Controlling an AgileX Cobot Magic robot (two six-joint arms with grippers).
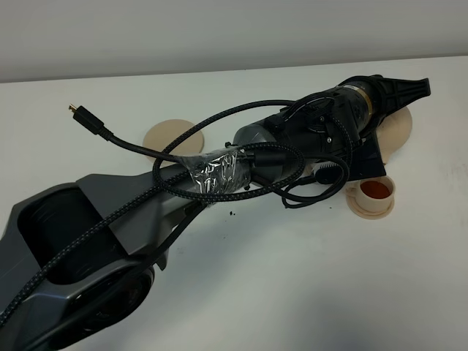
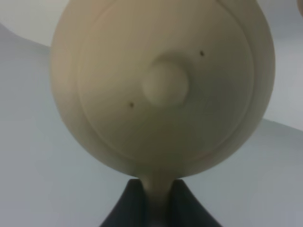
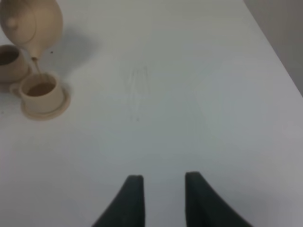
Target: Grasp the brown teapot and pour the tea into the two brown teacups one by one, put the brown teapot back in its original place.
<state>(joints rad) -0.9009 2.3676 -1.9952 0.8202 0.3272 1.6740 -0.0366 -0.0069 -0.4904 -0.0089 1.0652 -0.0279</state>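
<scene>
My left gripper (image 1: 401,93) reaches across to the far right and is shut on the loop handle of the brown teapot (image 2: 161,80), which fills the left wrist view with its knobbed lid toward the camera. In the high view the teapot (image 1: 395,126) is mostly hidden behind the gripper. The right wrist view shows the teapot (image 3: 31,22) tilted, spout down, over one teacup (image 3: 41,90) that holds tea. The second teacup (image 3: 7,61) stands beside it. One teacup (image 1: 374,191) with reddish tea shows in the high view. The wide saucer (image 1: 172,139) sits bare. My right gripper (image 3: 161,191) is open and empty.
My left arm (image 1: 219,172) and its looping black cables (image 1: 124,142) lie across the middle of the white table and hide the second cup in the high view. The table's back edge (image 1: 219,73) runs behind the saucer. White tabletop lies in front of my right gripper.
</scene>
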